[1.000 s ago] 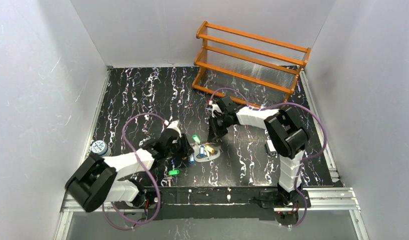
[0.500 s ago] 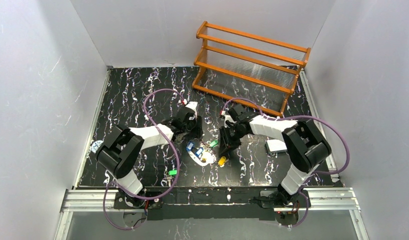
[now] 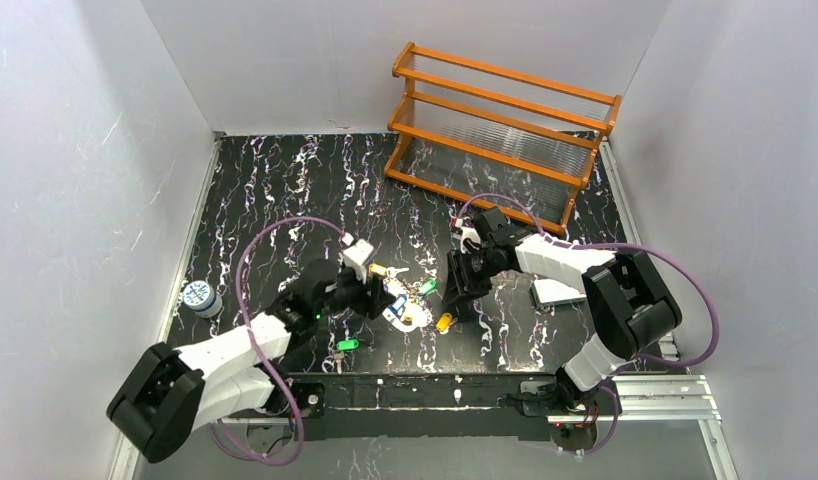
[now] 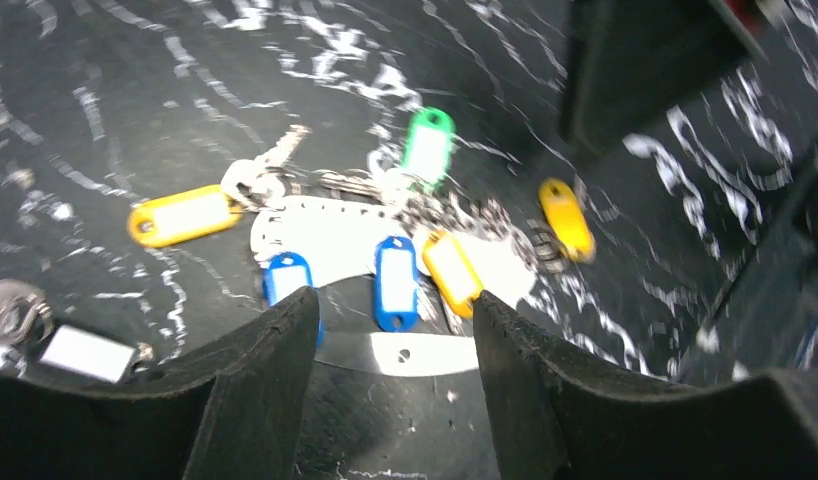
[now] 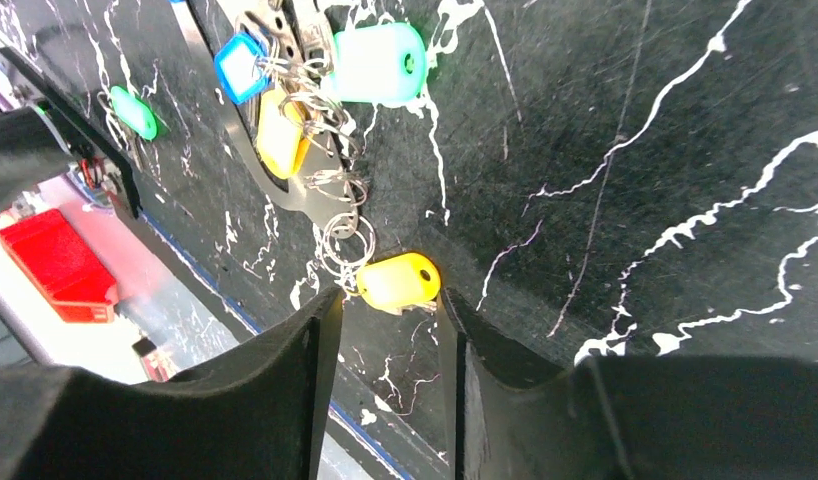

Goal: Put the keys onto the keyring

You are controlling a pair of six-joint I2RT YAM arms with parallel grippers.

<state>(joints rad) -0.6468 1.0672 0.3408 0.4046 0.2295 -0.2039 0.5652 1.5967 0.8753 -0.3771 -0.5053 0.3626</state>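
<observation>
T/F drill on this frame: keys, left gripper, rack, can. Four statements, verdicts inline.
1. One green key lies apart from the key bunch. True.
2. The left gripper is shut. False: its jaws stand apart above two blue keys.
3. The orange rack stands at the back right of the table. True.
4. The can sits on the rack. False: it stands by the table's left edge.
</observation>
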